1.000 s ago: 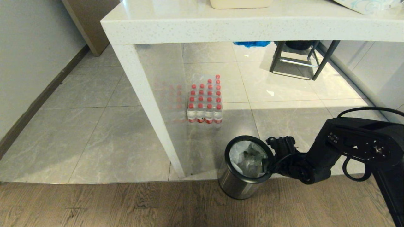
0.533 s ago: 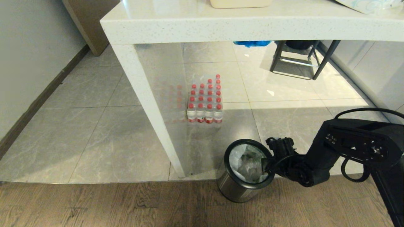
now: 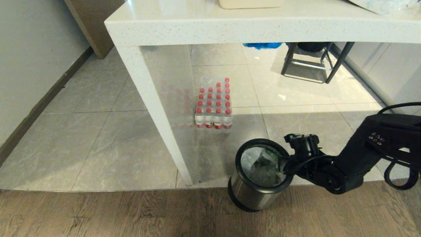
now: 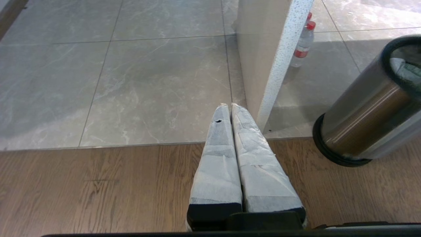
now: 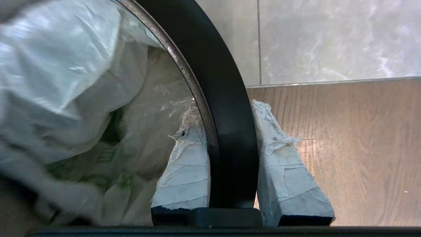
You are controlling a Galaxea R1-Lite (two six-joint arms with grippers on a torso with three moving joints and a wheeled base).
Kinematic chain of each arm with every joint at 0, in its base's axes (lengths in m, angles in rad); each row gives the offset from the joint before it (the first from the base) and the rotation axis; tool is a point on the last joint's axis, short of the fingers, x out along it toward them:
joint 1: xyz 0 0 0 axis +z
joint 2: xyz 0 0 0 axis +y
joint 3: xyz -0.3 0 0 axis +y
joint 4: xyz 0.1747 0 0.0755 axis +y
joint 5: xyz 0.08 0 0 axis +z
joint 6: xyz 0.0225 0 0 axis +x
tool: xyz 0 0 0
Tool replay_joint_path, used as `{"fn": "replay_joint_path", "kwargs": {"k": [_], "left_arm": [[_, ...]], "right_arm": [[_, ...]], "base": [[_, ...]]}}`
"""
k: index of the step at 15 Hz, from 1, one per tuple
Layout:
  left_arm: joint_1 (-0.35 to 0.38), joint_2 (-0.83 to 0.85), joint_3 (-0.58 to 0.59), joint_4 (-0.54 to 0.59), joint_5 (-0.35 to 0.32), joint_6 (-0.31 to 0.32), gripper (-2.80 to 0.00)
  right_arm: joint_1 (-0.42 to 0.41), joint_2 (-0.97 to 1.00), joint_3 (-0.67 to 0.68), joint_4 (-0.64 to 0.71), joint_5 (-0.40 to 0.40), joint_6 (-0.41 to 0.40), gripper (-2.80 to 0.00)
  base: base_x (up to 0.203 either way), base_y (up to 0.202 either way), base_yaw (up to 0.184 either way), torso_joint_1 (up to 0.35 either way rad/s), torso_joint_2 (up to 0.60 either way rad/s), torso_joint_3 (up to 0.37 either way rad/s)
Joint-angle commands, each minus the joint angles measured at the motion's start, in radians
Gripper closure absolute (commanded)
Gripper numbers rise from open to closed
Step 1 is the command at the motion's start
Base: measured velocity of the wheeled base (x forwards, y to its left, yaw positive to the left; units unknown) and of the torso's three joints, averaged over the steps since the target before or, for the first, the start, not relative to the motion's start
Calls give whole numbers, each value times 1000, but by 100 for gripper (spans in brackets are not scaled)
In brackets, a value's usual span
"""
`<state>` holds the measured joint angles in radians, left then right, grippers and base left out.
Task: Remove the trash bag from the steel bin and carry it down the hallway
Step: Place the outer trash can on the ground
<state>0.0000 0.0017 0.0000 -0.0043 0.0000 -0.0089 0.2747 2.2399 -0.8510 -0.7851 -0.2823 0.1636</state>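
None of the trash bag (image 3: 261, 163) is lifted out yet; the steel bin (image 3: 253, 194) rim, lower right, is clamped by the right gripper (image 5: 230, 158).

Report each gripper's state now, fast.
Left gripper: shut, empty, parked above the floor.
Right gripper: shut on the bin rim, one finger inside by the trash bag.
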Motion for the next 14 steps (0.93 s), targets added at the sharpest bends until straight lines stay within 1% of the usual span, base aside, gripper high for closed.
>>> {"fn": "replay_joint_path", "kwargs": {"k": [1,3,6,8,11,14], "left_arm": [[0,0,0,0,0,0,0],[0,0,0,0,0,0,0],[0,0,0,0,0,0,0],[0,0,0,0,0,0,0],[0,0,0,0,0,0,0],[0,0,0,0,0,0,0]], "right_arm": [[2,-115,48,-7,-1,2,0],[3,-206,90,-2,3,2,0],[3,-395,173,26,9,2,0],[3,-531,223,66,9,3,0],[3,-727,263,169,5,3,0],[3,-900,316,221,3,1,0]], "base": [[0,0,0,0,0,0],[0,0,0,0,0,0],[0,0,0,0,0,0],[0,0,0,0,0,0],[0,0,0,0,0,0],[0,0,0,0,0,0]]}}
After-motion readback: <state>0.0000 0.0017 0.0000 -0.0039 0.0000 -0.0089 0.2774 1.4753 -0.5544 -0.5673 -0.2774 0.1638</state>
